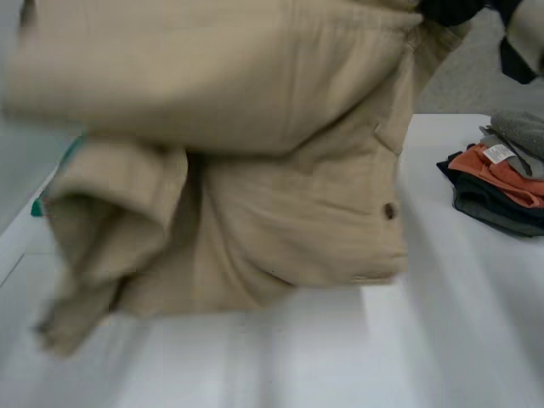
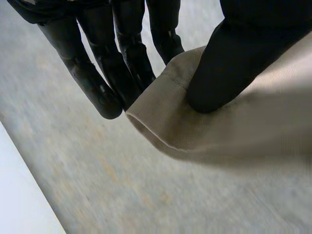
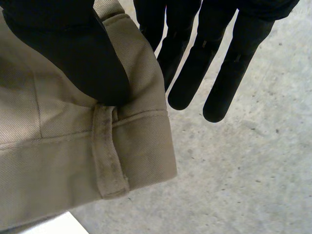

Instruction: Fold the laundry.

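Beige trousers (image 1: 255,170) hang in the air above the white table (image 1: 340,357), lifted high, their lower part bunched just over the tabletop. In the left wrist view my left hand (image 2: 229,63) pinches a hemmed edge of the trousers (image 2: 219,131) between thumb and fingers (image 2: 97,73). In the right wrist view my right hand (image 3: 73,48) pinches the waistband (image 3: 58,161) beside a belt loop (image 3: 109,151), thumb on top, fingers (image 3: 214,58) straight behind. The right hand (image 1: 450,10) holds the cloth's upper right corner in the head view.
A pile of folded clothes (image 1: 501,183), orange, grey and dark, lies at the table's right side. Something teal (image 1: 51,183) peeks out behind the trousers at the left edge. Grey floor lies below both hands.
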Motion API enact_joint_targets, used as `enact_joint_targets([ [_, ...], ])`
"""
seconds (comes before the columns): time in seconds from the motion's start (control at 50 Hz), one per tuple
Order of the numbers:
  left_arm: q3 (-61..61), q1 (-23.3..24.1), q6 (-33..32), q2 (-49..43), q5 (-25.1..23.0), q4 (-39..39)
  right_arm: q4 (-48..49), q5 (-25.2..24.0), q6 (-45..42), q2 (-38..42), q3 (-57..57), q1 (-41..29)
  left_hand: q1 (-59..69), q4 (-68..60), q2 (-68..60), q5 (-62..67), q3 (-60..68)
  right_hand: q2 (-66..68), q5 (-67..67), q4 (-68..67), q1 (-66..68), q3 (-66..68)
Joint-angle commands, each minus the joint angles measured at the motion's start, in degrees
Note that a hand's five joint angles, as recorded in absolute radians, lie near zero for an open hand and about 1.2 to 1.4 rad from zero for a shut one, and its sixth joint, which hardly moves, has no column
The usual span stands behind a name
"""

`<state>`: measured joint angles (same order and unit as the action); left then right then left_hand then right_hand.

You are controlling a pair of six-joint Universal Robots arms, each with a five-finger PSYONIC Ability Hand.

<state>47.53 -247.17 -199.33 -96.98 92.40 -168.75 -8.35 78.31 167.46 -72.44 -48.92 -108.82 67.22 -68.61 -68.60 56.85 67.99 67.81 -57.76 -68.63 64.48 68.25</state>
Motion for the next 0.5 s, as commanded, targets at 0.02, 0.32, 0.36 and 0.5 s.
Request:
enact_joint_targets([
  [0.02, -5.6, 1.43, -0.45, -17.79, 0.85, 1.06, -0.26, 3.87, -2.92, 10.73, 3.57, -3.85, 12.78, -11.39, -11.4, 13.15, 12.01, 12.19, -12.24, -11.37, 15.52, 11.75],
  [0.32, -11.66, 1.08, -2.91, -50.49, 1.2, -14.06, 18.79, 7.21, -7.23, 34.37, 2.78, -7.2, 12.78, -11.39, -11.4, 13.15, 12.01, 12.19, -12.24, -11.37, 15.52, 11.75],
  [0.36, -14.91, 0.9, -3.7, -53.75, 1.38, -15.29, 24.15, 7.29, -7.5, 37.62, 3.56, -7.28, 12.78, -11.39, -11.4, 13.15, 12.01, 12.19, -12.24, -11.37, 15.52, 11.75],
  [0.5, -26.06, 0.03, -10.46, -58.41, 4.79, -16.52, 36.28, 8.87, -12.23, 44.04, 7.78, -7.72, 12.78, -11.39, -11.4, 13.15, 12.01, 12.19, -12.24, -11.37, 15.52, 11.75],
])
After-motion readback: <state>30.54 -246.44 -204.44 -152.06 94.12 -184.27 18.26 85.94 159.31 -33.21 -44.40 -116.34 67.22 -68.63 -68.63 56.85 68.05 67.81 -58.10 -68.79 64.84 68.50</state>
